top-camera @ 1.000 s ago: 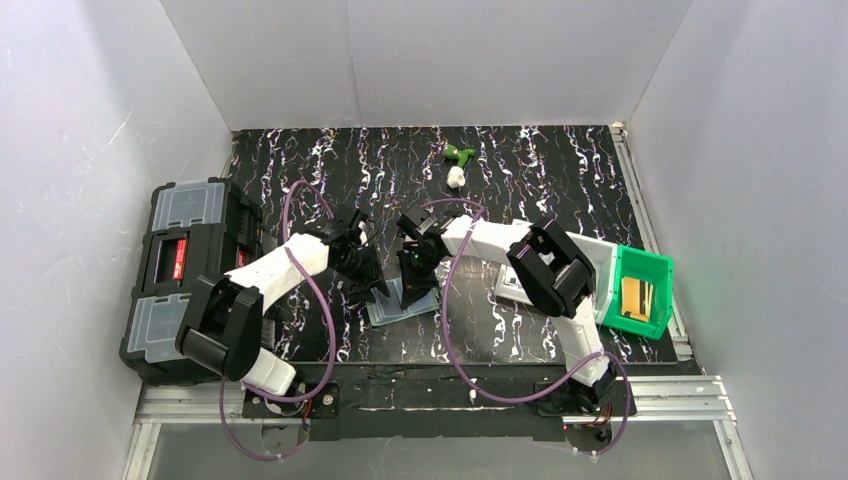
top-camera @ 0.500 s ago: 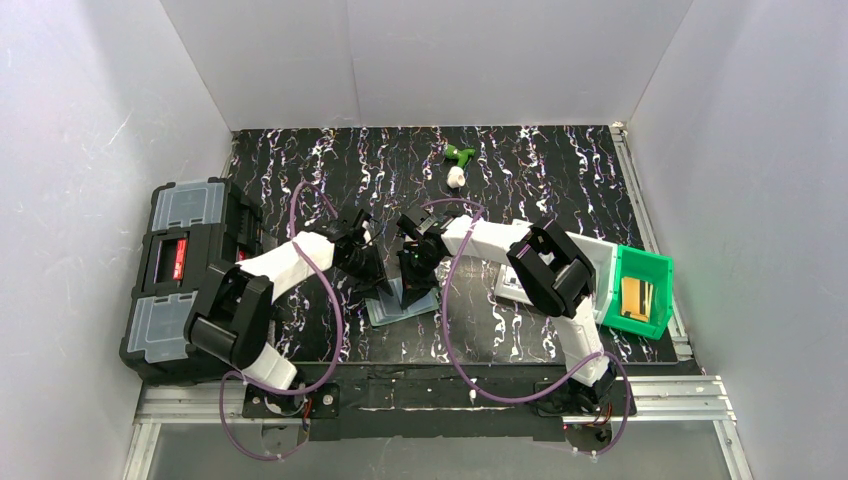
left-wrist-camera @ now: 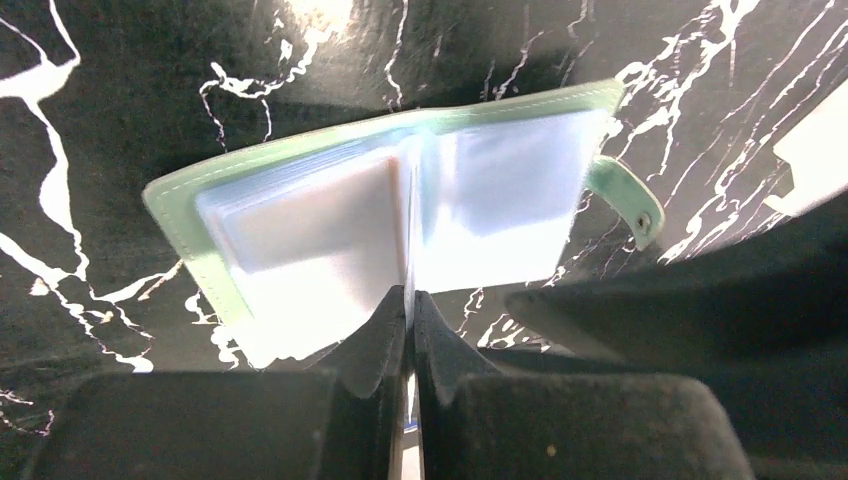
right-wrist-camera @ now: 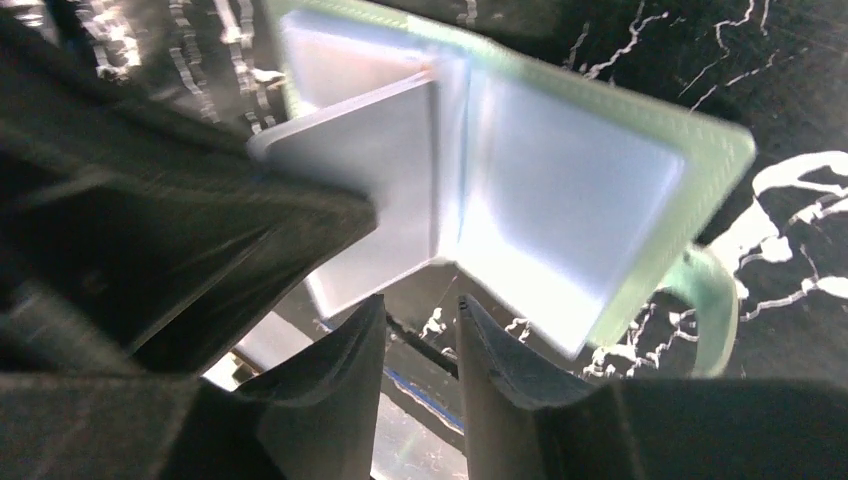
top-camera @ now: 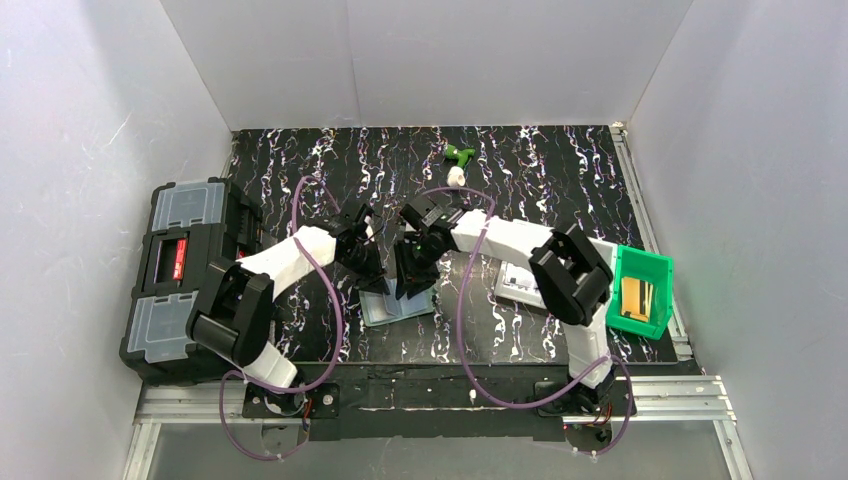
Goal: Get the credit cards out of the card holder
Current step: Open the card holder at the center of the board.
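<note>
Card holder (left-wrist-camera: 480, 180) lying open on marbled table (left-wrist-camera: 150, 80), left gripper (left-wrist-camera: 410, 298) pinched on its middle leaf, right gripper (right-wrist-camera: 420, 305) parted, empty

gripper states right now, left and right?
Left gripper: shut, pinching the open grey-green soft card holder at its centre fold.
Right gripper: open, holding nothing.

Card holder (left-wrist-camera: 480, 190) washing out white just ahead of left gripper (left-wrist-camera: 410, 300); contents unreadable. Ahead of right gripper (right-wrist-camera: 420, 305), holder smearing, far corner running off top edge.
</note>
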You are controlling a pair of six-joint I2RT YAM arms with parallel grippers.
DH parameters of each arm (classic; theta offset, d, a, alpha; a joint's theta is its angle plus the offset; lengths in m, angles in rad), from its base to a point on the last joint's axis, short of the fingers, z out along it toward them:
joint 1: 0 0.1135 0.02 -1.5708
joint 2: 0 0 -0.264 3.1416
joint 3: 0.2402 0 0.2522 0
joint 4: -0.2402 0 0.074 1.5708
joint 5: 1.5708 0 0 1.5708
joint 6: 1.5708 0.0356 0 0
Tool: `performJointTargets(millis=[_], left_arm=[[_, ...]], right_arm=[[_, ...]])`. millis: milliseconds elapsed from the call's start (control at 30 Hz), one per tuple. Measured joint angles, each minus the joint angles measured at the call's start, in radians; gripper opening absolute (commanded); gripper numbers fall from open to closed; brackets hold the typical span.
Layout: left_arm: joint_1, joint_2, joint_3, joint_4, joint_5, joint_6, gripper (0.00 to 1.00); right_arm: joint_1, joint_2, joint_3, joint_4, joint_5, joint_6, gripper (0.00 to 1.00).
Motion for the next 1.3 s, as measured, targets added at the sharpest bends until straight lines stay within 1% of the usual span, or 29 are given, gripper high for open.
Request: performJointTargets(millis=[100, 233, 367, 500, 667, 900, 1000, 1167, 1300], left_arm=[[-0.002, 0.0, 0.038, -0.033, -0.007, 0.022, 0.18], [-0.012, 0.011, 0.078, -0.06, -0.009, 0.034, 0.27], [-0.039, 0.05, 0.112, -0.07, -0.008, 0.032, 0.34], [-0.061, 0.096, 0.138, -0.066, 0.002, 0.018, 0.37], [-0.079, 0.154, 0.176, -0.048, 0.018, -0.002, 0.45], [-0.087, 0.212, 0.23, -0.014, 0.039, -0.019, 0.55], [-0.088, 0.211, 0.246, -0.018, 0.025, -0.021, 0.57], [-0.083, 0.174, 0.246, -0.054, -0.046, -0.02, 0.57], [-0.053, 0.083, 0.185, -0.063, -0.08, -0.022, 0.5]], right_arm=[[-0.008, -0.067, 0.0, 0.0, 0.003, 0.0, 0.42], [-0.029, -0.127, -0.002, 0.005, 0.007, 0.001, 0.42], [-0.047, -0.149, -0.037, 0.018, 0.013, 0.001, 0.43], [-0.059, -0.163, -0.104, 0.023, 0.03, 0.0, 0.43], [-0.071, -0.201, -0.181, 0.026, 0.049, -0.004, 0.43], [-0.075, -0.257, -0.212, 0.024, 0.089, -0.021, 0.43], [-0.074, -0.259, -0.212, 0.026, 0.097, -0.032, 0.41], [-0.07, -0.22, -0.17, 0.011, 0.097, -0.053, 0.29], [-0.064, -0.141, -0.088, 0.003, 0.101, -0.07, 0.22]])
